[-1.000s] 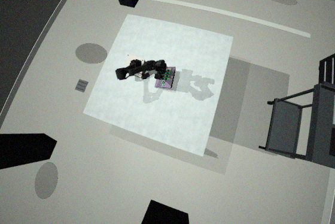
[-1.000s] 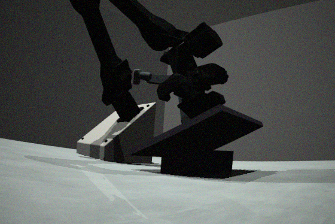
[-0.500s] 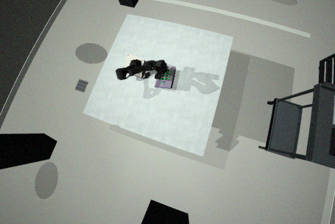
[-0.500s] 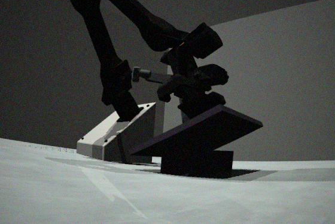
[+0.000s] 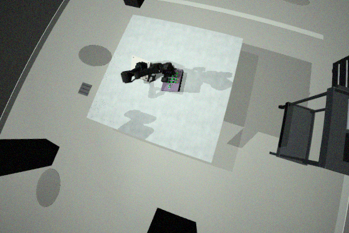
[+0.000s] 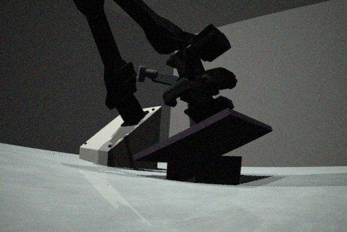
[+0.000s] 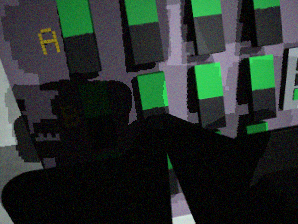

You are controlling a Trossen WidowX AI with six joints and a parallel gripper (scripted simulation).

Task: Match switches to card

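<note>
The purple panel (image 5: 165, 88) (image 6: 198, 124) (image 7: 231, 57) is tilted on a dark stand. In the wrist view, the row A switches show green far halves and grey near halves, such as the first switch (image 7: 77, 35). My gripper (image 7: 160, 122) is shut and empty, its tips over the near half of the second row B switch (image 7: 152, 92). Whether they touch is unclear. The first row B switch (image 7: 95, 102) lies in deep shadow. The fingers hide most of the row below. The card (image 5: 169, 86) (image 7: 292, 85) is cut off at the wrist view's right edge. Raised halves are hard to tell.
The arm's pale base (image 5: 136, 61) (image 6: 103, 133) stands beside the panel's near side. The panel's dark stand (image 6: 217, 170) rests on the white table top (image 5: 187, 121). Dark furniture (image 5: 296, 127) stands beyond the table at the right.
</note>
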